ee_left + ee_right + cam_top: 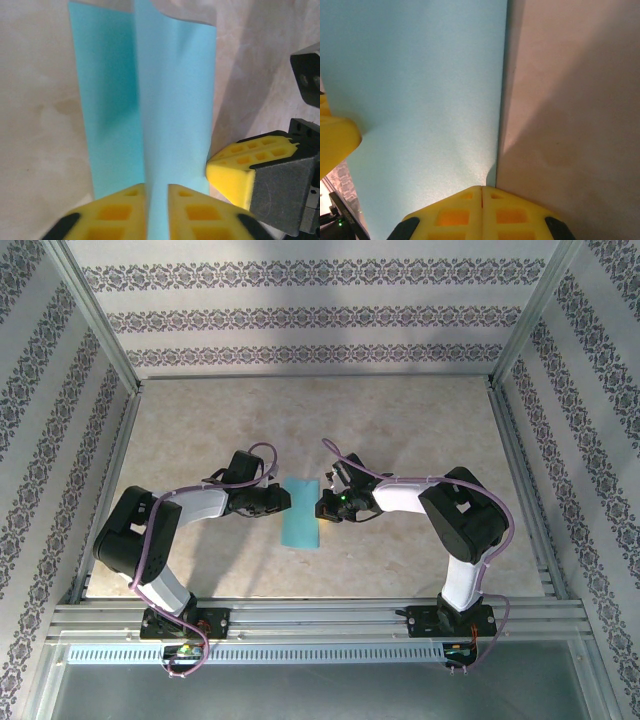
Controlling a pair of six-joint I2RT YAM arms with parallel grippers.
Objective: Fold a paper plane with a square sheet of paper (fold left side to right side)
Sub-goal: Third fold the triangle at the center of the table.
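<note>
The left end effector [156, 191] has its yellow pads [120, 212] almost together, with a lifted flap of the sheet of paper [175, 100] running up between them. I read that as a pinch on the paper. That makes sense for folding left over right, since you need a grip on that layer's edge to carry it across.

The right end effector [481, 194] is pressed together with nothing between its pads. Its tip sits right at the paper's edge, on the side opposite the left one. My guess is it's working as a hold-down so the sheet doesn't skate on the tabletop [570, 125].

The paper lies directly between the two end effectors and looks like a narrow strip from above.

Hard to make out:
- I can't tell if the right tip actually bears on the paper or on the tabletop just beside it, because the pads cover that spot.
- The near end of the flap is cut off under the left pads too.
</note>
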